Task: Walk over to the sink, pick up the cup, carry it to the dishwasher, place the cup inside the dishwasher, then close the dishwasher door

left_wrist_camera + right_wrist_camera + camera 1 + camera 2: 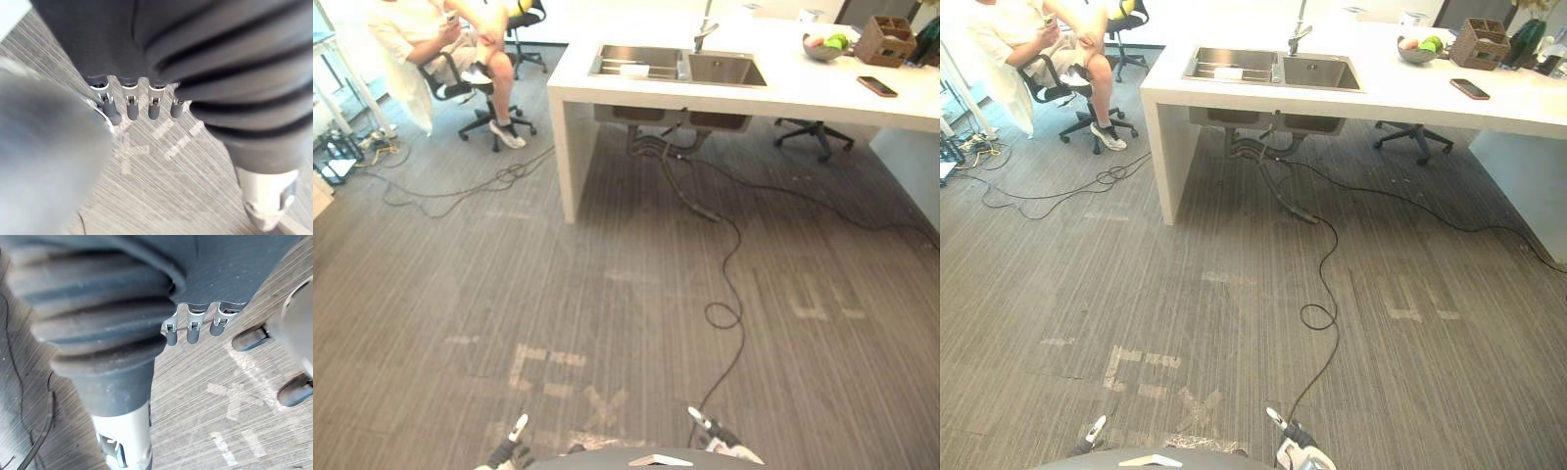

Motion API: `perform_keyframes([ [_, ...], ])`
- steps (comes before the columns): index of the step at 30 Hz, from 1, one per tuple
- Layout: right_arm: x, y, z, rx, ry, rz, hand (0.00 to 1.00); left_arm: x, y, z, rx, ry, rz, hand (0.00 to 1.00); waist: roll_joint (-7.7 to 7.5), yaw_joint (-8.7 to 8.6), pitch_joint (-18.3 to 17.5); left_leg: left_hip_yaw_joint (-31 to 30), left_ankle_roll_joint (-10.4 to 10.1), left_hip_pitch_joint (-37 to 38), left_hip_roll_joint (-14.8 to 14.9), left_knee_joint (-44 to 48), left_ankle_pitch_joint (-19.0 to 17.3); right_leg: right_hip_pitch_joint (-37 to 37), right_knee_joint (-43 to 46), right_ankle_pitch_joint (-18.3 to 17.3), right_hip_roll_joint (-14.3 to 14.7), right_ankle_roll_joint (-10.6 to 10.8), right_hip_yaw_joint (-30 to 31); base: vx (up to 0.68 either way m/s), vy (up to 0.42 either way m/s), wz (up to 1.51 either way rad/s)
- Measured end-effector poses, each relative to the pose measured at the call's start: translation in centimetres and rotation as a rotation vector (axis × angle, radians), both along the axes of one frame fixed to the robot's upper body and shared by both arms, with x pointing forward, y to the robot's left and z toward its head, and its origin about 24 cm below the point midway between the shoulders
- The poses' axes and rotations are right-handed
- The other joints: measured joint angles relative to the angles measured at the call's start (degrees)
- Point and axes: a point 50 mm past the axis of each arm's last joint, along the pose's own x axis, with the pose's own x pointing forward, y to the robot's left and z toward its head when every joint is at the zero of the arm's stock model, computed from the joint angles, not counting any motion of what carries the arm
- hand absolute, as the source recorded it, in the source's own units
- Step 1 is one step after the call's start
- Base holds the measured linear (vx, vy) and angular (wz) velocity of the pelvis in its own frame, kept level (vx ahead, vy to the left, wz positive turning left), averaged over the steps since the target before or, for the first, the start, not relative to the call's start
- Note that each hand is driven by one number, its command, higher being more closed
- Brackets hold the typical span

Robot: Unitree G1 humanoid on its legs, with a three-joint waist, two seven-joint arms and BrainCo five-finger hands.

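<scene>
What I take for the cup (634, 70) is a small white thing in the left basin of the sink (729, 70), set in the white counter (803, 93) well across the floor (607, 294); it's too small to tell shape or handle. I'd guess it's light, stiff, slick if wet and breakable, so I'd wrap round the body, not pinch the rim. Left hand (132, 105) and right hand (193, 330) hang with fingers straight, holding nothing.

Head stereo pair looking down toward far sink (677, 67), wrist views close above carpet (161, 186)
</scene>
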Motion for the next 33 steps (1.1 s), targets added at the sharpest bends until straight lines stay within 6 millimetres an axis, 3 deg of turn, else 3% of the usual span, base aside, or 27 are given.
perform_keyframes([
  [2,1.6,0.0,0.6,-0.010,-0.060,0.020,0.00,4.5,-1.9,1.5,-0.024,-0.181,-0.052,0.00,-0.07,0.00,0.19,-0.54,-0.13,0.08,-0.05,-0.01,0.23,0.35,0.08,0.14,-0.03,0.08,-0.20,-0.06,-0.005,0.05],
  [5,2.6,0.2,1.0,0.008,-0.103,0.033,0.00,7.3,-3.9,2.6,0.009,-0.277,-0.166,0.00,-0.14,-0.41,0.48,-0.79,-0.07,0.28,-0.08,-0.02,0.33,0.47,0.30,0.14,-0.05,0.08,-0.22,-0.07,0.003,0.03],
  [7,2.5,0.3,0.9,0.024,-0.104,0.023,0.00,7.8,-4.5,2.7,0.035,-0.280,-0.207,0.00,0.17,-0.58,0.91,-0.77,-0.05,0.58,-0.10,-0.05,0.33,0.70,0.35,0.12,-0.04,0.08,-0.11,-0.04,0.003,-0.04],
  [21,0.6,1.0,0.1,0.033,-0.039,0.051,0.00,2.8,-2.0,0.4,0.400,-0.013,-0.253,0.00,0.78,-1.12,1.76,2.13,-0.24,2.21,0.49,-0.06,-0.13,1.24,0.27,0.32,0.51,-0.29,2.73,-0.02,-0.003,-0.10],
  [33,-0.9,0.9,-0.3,-0.011,0.013,0.078,0.00,1.1,-1.5,-0.1,0.322,0.048,-0.070,0.00,0.56,-1.46,1.36,3.56,-0.19,3.17,0.75,-0.41,-0.25,1.70,0.28,0.37,0.69,-0.37,3.39,-0.05,-0.010,-0.05],
])
